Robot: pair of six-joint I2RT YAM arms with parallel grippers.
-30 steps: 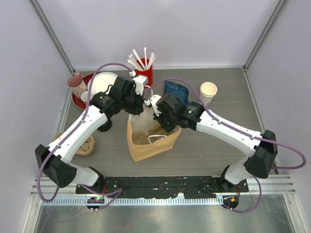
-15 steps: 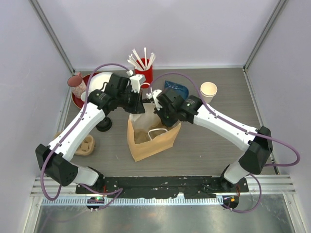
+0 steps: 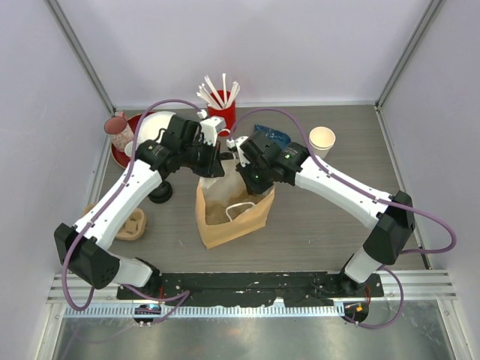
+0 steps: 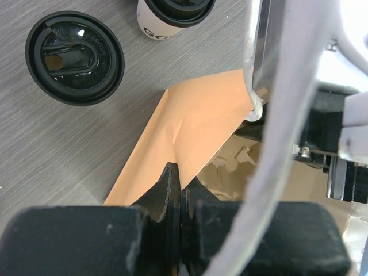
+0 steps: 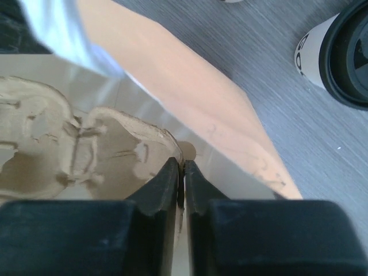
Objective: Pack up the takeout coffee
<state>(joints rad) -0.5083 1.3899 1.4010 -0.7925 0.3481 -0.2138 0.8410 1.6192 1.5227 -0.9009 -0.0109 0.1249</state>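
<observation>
The left gripper (image 4: 176,181) is pressed together on the rim of the brown paper bag (image 4: 190,126). The right gripper (image 5: 183,171) is at the edge of the pulp carrier in the bag. A pulp carrier (image 5: 52,149) lies inside. On the grey table (image 4: 46,149) beside the bag, outside it, stand 2 drinks: a lidded coffee cup (image 4: 75,57) and a second lidded cup (image 4: 172,11).

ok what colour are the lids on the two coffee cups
Black, both: one lid, the other lid; clearest in the left wrist view, beside the paper bag.
</observation>
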